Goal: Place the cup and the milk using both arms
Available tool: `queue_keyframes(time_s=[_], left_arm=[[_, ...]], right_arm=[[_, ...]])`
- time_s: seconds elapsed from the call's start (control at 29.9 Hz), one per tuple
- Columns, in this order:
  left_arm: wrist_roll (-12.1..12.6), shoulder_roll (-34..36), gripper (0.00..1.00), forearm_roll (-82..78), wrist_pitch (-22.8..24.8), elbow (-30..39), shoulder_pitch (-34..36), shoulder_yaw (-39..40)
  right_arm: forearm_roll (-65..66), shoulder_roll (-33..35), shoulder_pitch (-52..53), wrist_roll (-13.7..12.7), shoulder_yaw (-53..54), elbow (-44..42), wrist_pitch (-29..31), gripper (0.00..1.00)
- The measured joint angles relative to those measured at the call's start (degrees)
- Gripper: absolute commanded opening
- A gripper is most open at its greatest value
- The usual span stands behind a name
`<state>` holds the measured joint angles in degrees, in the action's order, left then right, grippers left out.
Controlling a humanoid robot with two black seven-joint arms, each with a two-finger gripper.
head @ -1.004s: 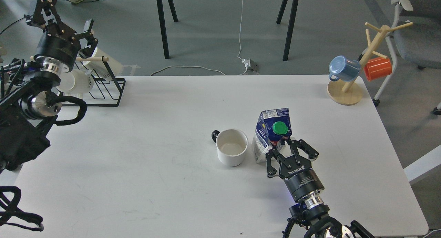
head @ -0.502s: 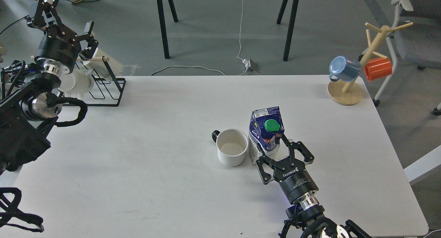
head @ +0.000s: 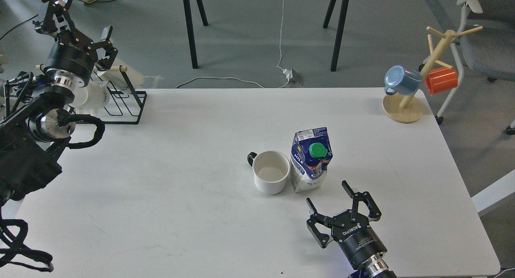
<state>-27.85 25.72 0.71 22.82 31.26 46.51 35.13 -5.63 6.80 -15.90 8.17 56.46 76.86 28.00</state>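
— Start at the far side from the mug tree (head: 414, 85): what's the left gripper (head: 78, 26) doing?

— It's up off the table's (head: 181, 213) back corner, well away from the tree, fingers spread with nothing between them. A black wire rack (head: 120, 103) stands just under it with a white mug (head: 94, 97) on its peg.

— And the task's things?

— Mid-table, well short of the tree. The white cup (head: 270, 171) stands upright, handle turned away from the tree. The milk carton (head: 310, 159) stands upright on the cup's tree side — just beside it, touching or nearly so, I can't tell which. Green cap on top.

— The right gripper (head: 342, 207)?

— Near the front edge, close to the carton but apart from it — fingers wide, holding nothing.

— The tree itself?

— Back corner, with a blue cup (head: 400, 80) and an orange cup (head: 441, 80) hanging from its pegs.
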Motion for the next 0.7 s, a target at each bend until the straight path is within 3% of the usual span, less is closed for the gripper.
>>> queue_keyframes(time_s=[0.4, 0.7], left_arm=[[-0.1, -0.3, 0.99, 0.9, 0.9, 0.2, -1.0, 1.7], [0.2, -1.2, 1.00, 3.4, 0.8, 0.4, -1.1, 3.8]], right_arm=[[-0.1, 17.5, -1.4, 0.1, 17.0, 6.7, 0.0, 0.98], [0.1, 19.7, 21.9, 0.3, 20.0, -0.5, 0.0, 0.99]])
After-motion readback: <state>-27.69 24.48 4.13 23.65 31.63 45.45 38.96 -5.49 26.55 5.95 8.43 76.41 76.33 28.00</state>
